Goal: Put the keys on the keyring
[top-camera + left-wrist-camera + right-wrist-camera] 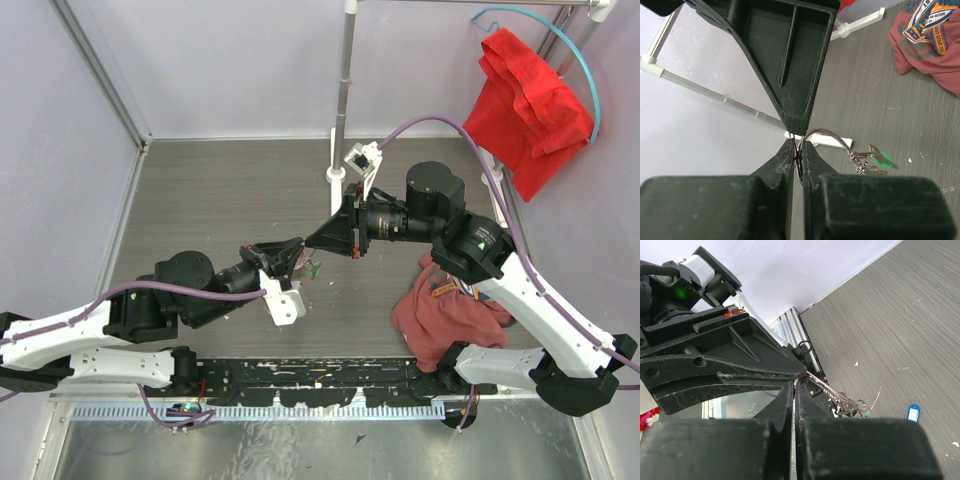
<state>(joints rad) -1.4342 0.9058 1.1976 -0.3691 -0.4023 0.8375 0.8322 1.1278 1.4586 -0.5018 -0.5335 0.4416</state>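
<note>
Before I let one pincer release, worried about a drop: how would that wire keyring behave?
The keyring is thin bare wire, so probably stiff yet slippery. Keys hang from one end, so it would likely swing down. The left pincer grips only its edge.

**Two grippers meet on the wire loop**

The left gripper (799, 162) fills the near part of the view, its two dark fingers (782, 165) drawn close with the thin keyring (827, 134) wire pinched in the narrow slit between them. From the far side the right gripper (800, 131) points down to the same spot, its tip touching the wire. The loop arches rightward, and a green-tagged key (879, 160) hangs at its right end with small metal links. Beyond lies the grey table (890, 95); a reddish printed shirt (932, 40) sits far right, white tubing (715, 92) at left.
</note>
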